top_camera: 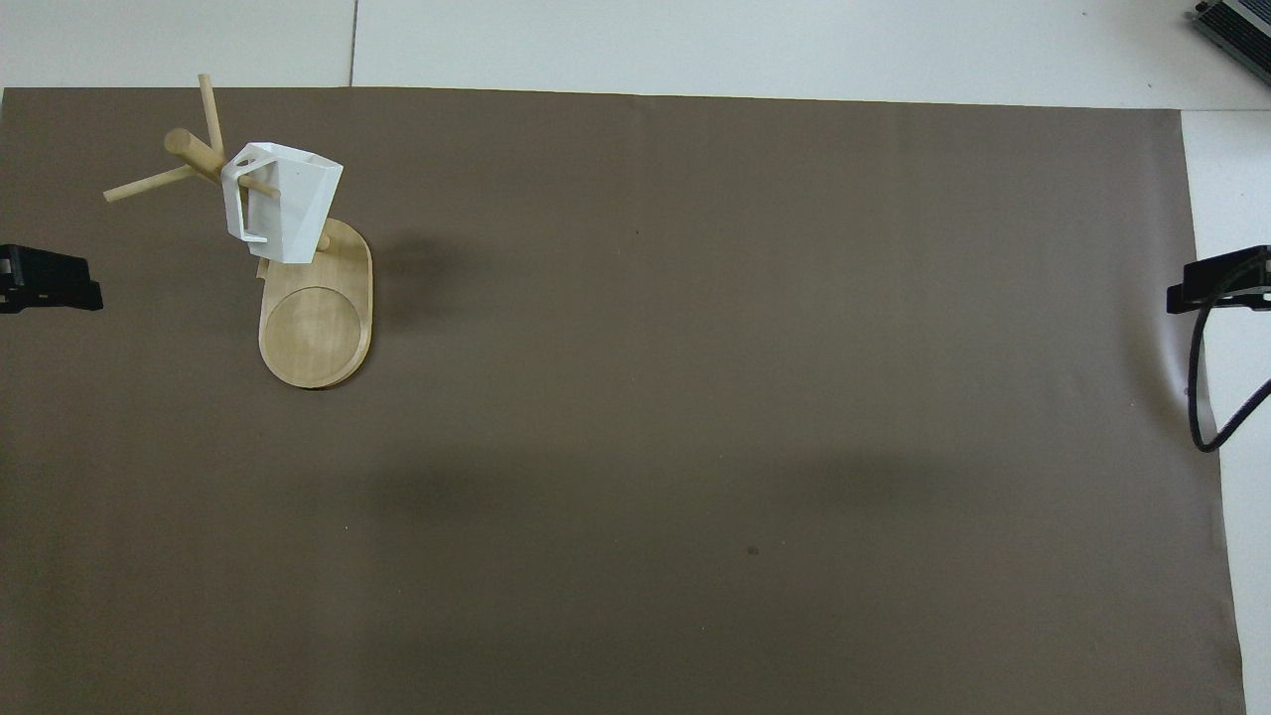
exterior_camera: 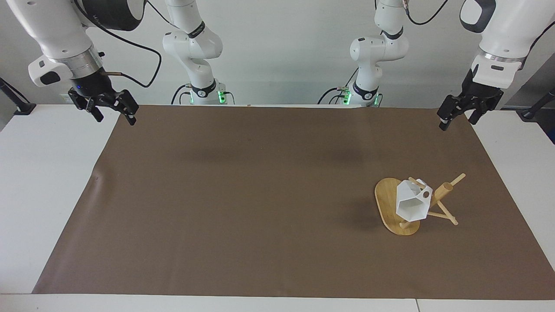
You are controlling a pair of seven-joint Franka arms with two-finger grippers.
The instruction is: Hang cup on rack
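Observation:
The white faceted cup [exterior_camera: 411, 203] hangs by its handle on a peg of the bamboo rack [exterior_camera: 387, 203], toward the left arm's end of the table. It also shows in the overhead view [top_camera: 288, 204], with the rack's oval base [top_camera: 316, 328] nearer the robots than the cup. No gripper touches the cup. My left gripper [exterior_camera: 458, 121] is open and empty, raised over the mat's edge at the left arm's end. One of its fingers [top_camera: 50, 283] shows in the overhead view. My right gripper [exterior_camera: 115, 118] is open and empty, and waits raised at the right arm's end.
A brown mat [exterior_camera: 260, 195] covers most of the white table. A black cable [top_camera: 1206, 387] hangs by the right gripper's finger [top_camera: 1216, 283] at the mat's edge. A dark device [top_camera: 1236, 25] sits at the table's corner farthest from the robots.

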